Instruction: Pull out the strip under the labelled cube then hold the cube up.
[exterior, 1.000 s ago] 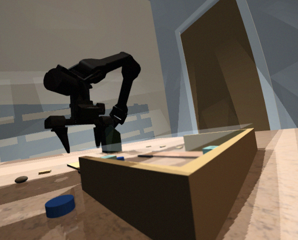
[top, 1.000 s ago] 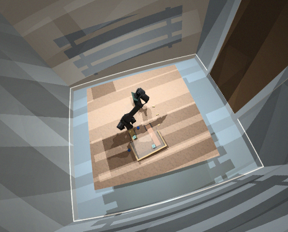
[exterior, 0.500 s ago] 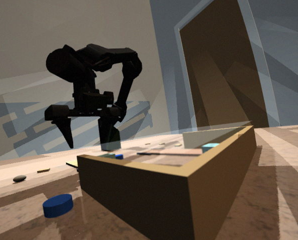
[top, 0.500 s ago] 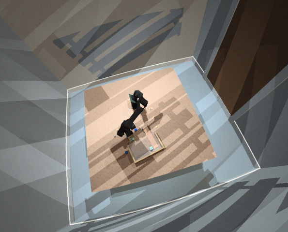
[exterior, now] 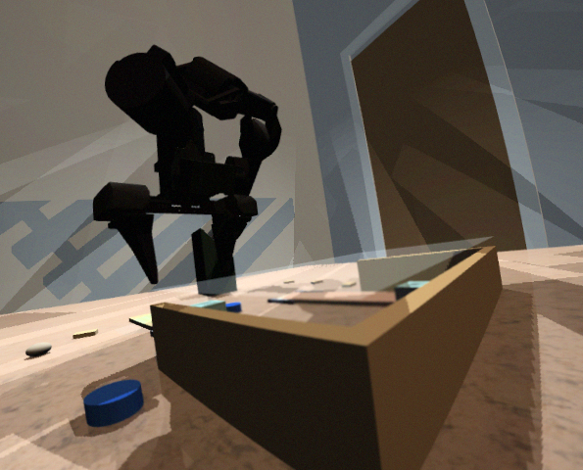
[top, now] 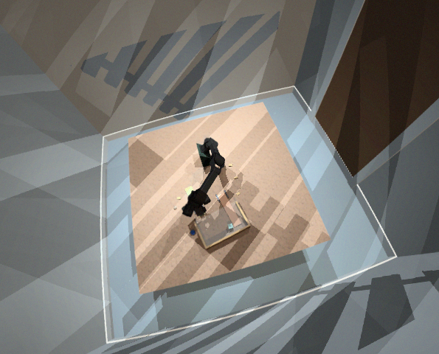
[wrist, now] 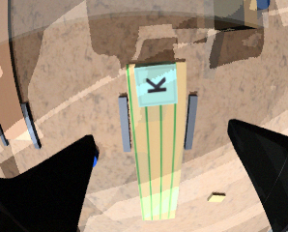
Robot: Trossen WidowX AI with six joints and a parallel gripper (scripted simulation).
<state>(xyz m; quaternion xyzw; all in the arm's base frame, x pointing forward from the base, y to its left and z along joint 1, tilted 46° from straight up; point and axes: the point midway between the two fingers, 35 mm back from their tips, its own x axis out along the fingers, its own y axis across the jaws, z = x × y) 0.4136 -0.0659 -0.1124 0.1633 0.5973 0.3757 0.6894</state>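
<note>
The labelled cube (wrist: 158, 85) (exterior: 208, 305) is pale cyan with a black K on top. It rests on the far end of a tan strip (wrist: 158, 168) (exterior: 140, 319) with green lines along it. Two grey-blue bars (wrist: 125, 123) (wrist: 190, 122) lie on either side of the strip. My gripper (wrist: 162, 134) (exterior: 182, 283) (top: 192, 209) is open and empty. It hangs above the strip's near part, with one finger on each side in the wrist view, clear of the cube.
A tan-walled tray (exterior: 331, 353) (top: 243, 217) stands just past the cube, with a second cyan cube (exterior: 411, 285) (top: 230, 226) inside. A blue puck (exterior: 113, 401), a small blue disc (exterior: 233, 305), a grey pebble (exterior: 38, 349) and small tan blocks (exterior: 84, 333) (wrist: 216, 197) lie around.
</note>
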